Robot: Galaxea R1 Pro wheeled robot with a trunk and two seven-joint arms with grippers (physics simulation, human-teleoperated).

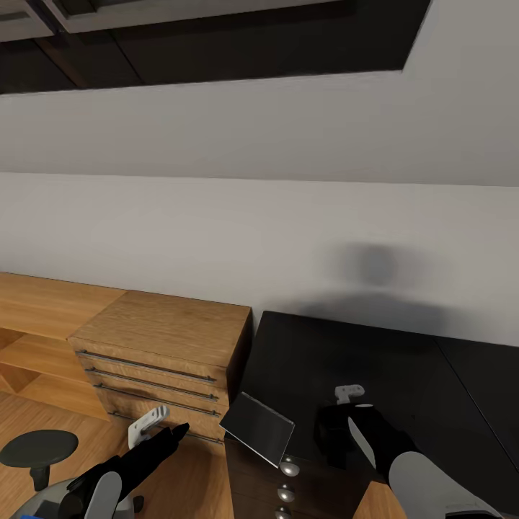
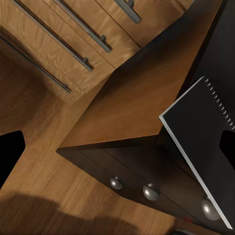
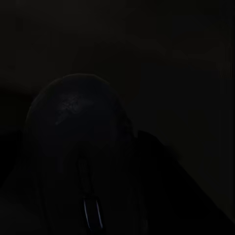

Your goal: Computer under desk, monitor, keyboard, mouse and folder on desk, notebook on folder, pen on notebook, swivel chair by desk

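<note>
Right claw (image 1: pixel 349 396) hovers low over the mouse (image 3: pixel 81 152) near the counter's (image 1: pixel 404 360) front edge, its opening unreadable; a misjudged closing might nudge the mouse off.

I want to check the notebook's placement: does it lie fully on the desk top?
No. In the head view the notebook hangs over the front corner of the desk, above the drawer knobs.

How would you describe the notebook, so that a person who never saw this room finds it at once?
Start at the black desk against the white wall and go to its front corner beside the light wooden cabinet. There, above the drawer knobs, the notebook lies overhanging the edge. It is the one thin black rectangle, with white spiral rings along one side.
</note>
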